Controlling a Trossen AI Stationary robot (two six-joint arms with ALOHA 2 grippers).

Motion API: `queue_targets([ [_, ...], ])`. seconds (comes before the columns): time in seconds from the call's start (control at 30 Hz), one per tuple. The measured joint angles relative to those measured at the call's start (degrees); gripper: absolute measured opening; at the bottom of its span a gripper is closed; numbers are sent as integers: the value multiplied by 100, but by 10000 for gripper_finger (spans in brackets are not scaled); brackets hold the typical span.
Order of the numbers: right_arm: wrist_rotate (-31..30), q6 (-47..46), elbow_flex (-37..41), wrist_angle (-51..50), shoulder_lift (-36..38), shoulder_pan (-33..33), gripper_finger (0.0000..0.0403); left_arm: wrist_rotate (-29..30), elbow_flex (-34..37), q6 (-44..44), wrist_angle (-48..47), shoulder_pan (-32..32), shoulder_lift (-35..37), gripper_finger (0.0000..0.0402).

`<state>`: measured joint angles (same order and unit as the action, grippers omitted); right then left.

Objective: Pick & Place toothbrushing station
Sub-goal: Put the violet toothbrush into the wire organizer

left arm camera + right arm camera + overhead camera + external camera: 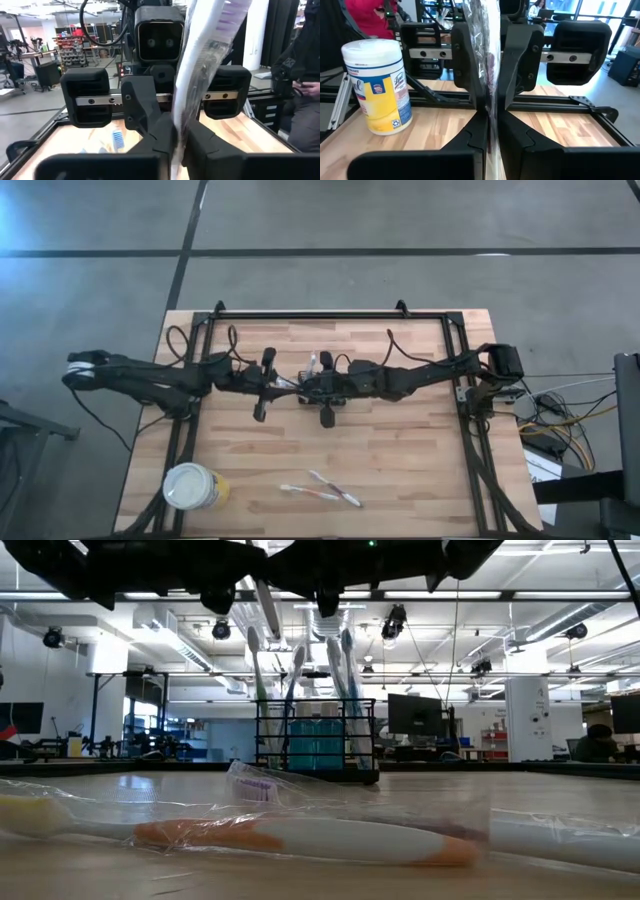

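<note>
The toothbrushing station (318, 745), a black wire caddy with several toothbrushes standing in it, rests on its base at the table's middle (318, 377). Above it my two grippers meet nose to nose. My left gripper (175, 145) (285, 385) and my right gripper (490, 130) (305, 387) are both shut on one toothbrush in a clear wrapper (200, 55) (482, 30). In the low view a pale slanted piece of it (268, 605) shows under the dark grippers. My left gripper pinches the wrapped toothbrush's shaft (176, 117) between its two fingers. The fingers reach in level from the table's left, across the shaft. The toothbrush rises tilted above them, clear of the table. My right gripper pinches the same wrapped shaft (489, 107) between its two fingers. They reach in level from the table's right, across it, right opposite the left fingers. The toothbrush stands nearly upright in the hold.
A yellow canister with a white lid (195, 487) (377, 87) stands near the front left. Two loose wrapped toothbrushes (320, 490) (300, 835) lie near the front edge. A black rail frame (330, 315) borders the table. A person (300, 90) sits beyond it.
</note>
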<state>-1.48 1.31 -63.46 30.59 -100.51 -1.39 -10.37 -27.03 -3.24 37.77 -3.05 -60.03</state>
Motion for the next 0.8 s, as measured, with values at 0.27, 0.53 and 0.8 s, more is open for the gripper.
queue_targets([
  [0.27, 15, -5, 4, -6, 0, 0, 24, -7, 2, -48, -32, 28, 2, 24],
  [0.53, -1, -229, 4, -6, 0, -13, 99, -85, 7, -125, -207, 33, 104, 23],
  [0.8, -4, -285, 76, -33, 79, -27, 177, -82, 28, -265, -921, 33, 814, 22],
])
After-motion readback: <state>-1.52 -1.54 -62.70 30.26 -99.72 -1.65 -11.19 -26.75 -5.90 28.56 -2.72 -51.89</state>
